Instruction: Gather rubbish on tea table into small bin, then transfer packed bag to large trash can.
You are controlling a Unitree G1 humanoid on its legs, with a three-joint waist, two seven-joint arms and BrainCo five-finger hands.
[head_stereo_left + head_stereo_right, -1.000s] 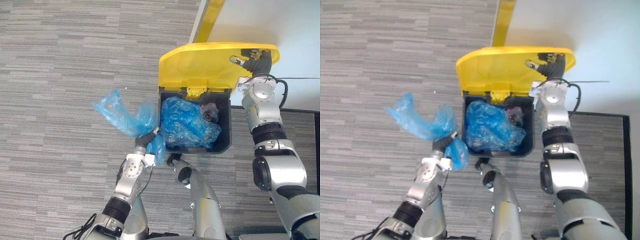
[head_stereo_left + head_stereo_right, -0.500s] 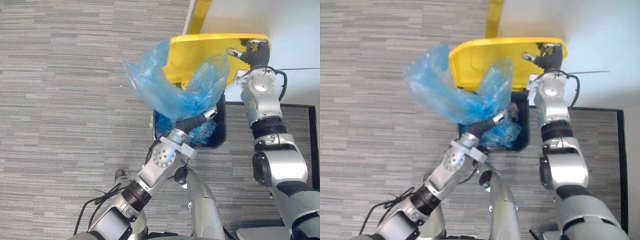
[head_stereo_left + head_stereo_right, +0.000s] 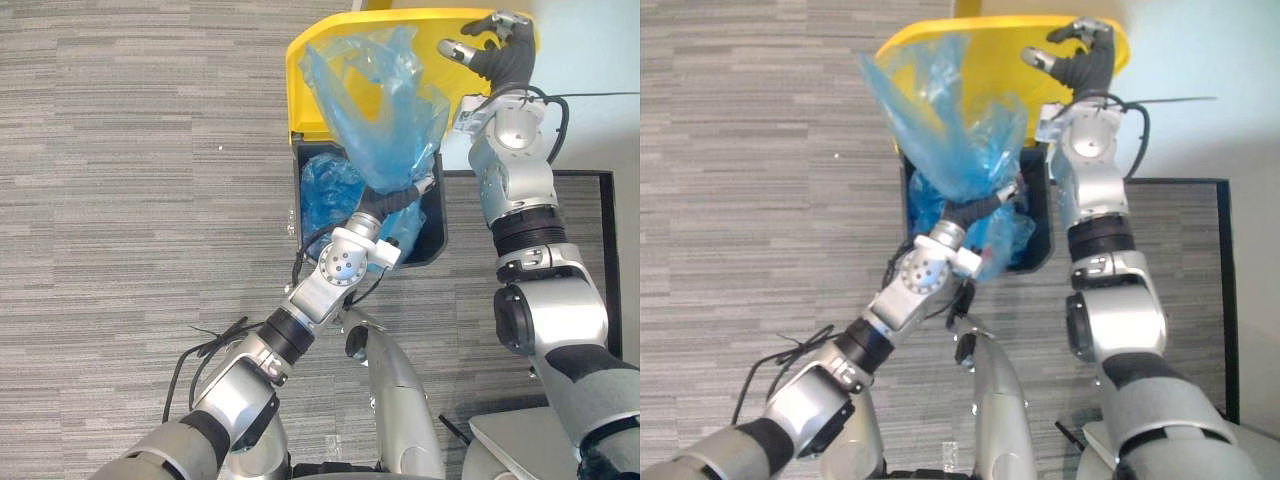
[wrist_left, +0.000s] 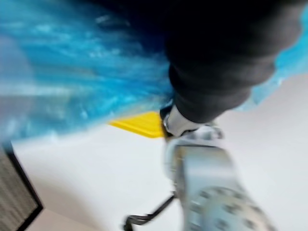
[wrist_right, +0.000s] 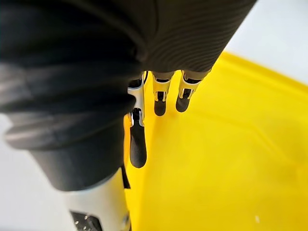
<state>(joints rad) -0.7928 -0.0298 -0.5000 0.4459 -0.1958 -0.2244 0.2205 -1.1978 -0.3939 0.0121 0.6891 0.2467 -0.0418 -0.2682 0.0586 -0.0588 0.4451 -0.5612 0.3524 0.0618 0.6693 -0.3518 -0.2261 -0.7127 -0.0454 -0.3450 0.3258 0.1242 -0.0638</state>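
My left hand (image 3: 385,206) is shut on the neck of a crumpled blue plastic bag (image 3: 378,110) and holds it up over the mouth of the large black trash can (image 3: 438,236). The bag billows upward in front of the raised yellow lid (image 3: 340,24). More blue plastic (image 3: 322,190) lies inside the can. My right hand (image 3: 497,52) is open against the lid's yellow underside, fingers straight. The blue bag (image 4: 72,72) also shows close up in the left wrist view.
Grey striped carpet (image 3: 130,200) spreads left of and in front of the can. Behind the can is a white wall (image 3: 590,60), and a dark-edged mat (image 3: 610,260) lies to the right of it.
My left hand has swung the blue bag from the floor side left of the can up and over its opening. The right hand stays open against the lid. The camera has shifted.
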